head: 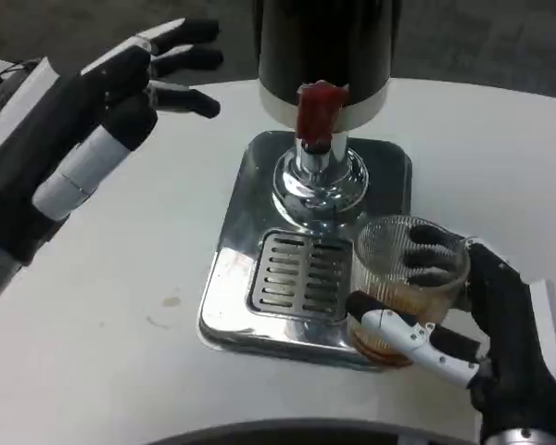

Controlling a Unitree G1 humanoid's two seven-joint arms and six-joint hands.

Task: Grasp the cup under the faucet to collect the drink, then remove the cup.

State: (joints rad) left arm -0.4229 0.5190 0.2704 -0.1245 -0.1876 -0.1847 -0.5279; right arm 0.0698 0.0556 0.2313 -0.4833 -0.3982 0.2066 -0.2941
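Both hands out: right hand (pixel 463 320) grips cup (pixel 403 278); left hand (pixel 120 102) spread.

Glossy chromed metal drip tray (pixel 246 199) with slotted grille (pixel 296 273), polished chrome dispenser column (pixel 318 178), shiny red plastic faucet lever (pixel 319 109), gloss black dispenser tank (pixel 326 42), clear ribbed plastic cup (pixel 410 278), matt white table (pixel 102 352), black and white plastic-looking right hand (pixel 463 320)

The tall black drink dispenser with a chrome band (pixel 324 56) is cut off by the top edge. The right thumb hides part of the near wall of the clear ribbed plastic cup (pixel 403 278), fingers showing blurred through it. The left hand (pixel 102 120) runs past the left edge.
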